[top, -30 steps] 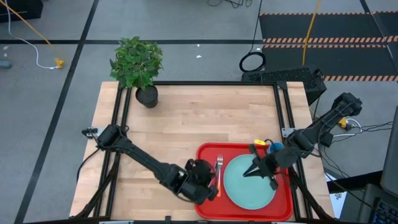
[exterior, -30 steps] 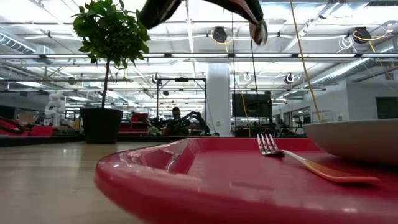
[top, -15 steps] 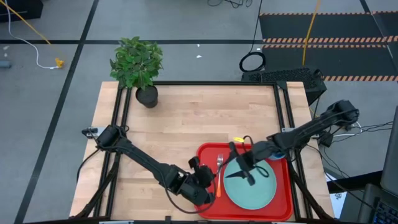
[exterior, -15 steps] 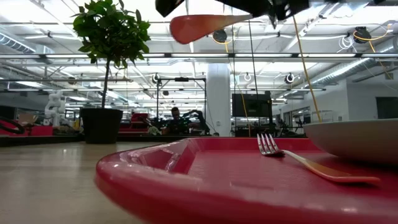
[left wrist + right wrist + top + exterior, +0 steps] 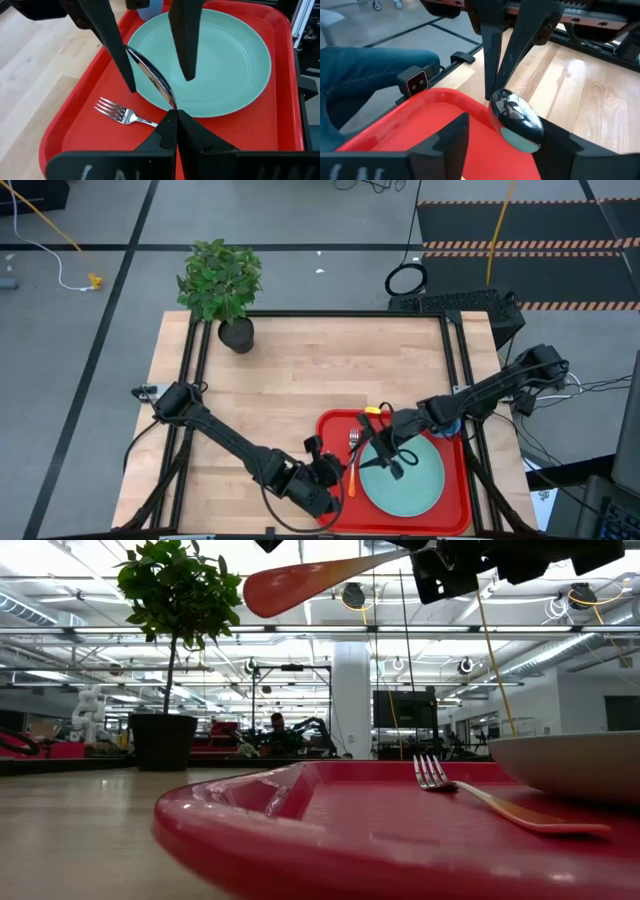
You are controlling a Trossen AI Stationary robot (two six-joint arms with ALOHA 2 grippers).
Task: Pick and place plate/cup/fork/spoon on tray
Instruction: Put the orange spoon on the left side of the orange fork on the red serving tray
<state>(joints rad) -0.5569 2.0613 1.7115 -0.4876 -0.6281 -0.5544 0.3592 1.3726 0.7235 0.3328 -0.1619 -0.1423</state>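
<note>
The red tray (image 5: 325,430) lies at the table's near right. On it are the mint-green plate (image 5: 415,480) and, left of the plate, the fork (image 5: 352,452), which also shows in the left wrist view (image 5: 120,114). The blue cup (image 5: 151,7) stands at the tray's far edge, mostly hidden by my right arm. My right gripper (image 5: 388,452) is over the plate's left part, partly open at the spoon (image 5: 300,582). My left gripper (image 5: 335,472) is shut on the spoon at the tray's left edge, just left of the fork. My left gripper holds the spoon, its bowl end (image 5: 532,127) between the right gripper's open fingers. The fingers come from the table's right. The orange handle (image 5: 375,412) sticks out toward the near left. The spoon is lifted well clear of the tray, nearly level.
A potted plant (image 5: 236,333) stands at the table's far left corner. Bare wood (image 5: 300,370) lies left of and beyond the tray. A person's blue-trousered leg (image 5: 360,75) shows beyond the table's edge.
My right gripper has gone toward the table's left, empty, from near the cup to over the plate's left part, and the handle has swung into the low view. My left gripper has drawn back a little toward the near edge, still shut.
</note>
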